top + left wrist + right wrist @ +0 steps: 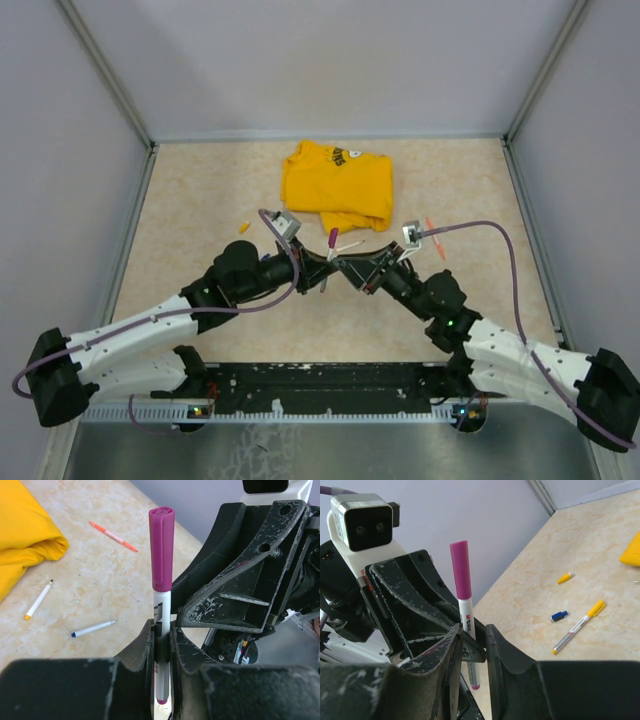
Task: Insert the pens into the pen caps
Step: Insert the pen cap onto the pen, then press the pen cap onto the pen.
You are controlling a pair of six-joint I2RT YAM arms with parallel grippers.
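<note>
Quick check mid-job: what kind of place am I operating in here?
Probably a lab test cell: blank walls box in a beige tabletop, two robot arms are mounted at its near edge, and a yellow T-shirt and marker pens lie as props.

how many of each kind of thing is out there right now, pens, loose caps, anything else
pens: 5 (magenta-capped pen, orange-red pen, yellow-tipped pen, blue-tipped pen, yellow-capped pen)
loose caps: 2 (yellow cap, blue cap)
shirts: 1 (yellow T-shirt)
total: 8
</note>
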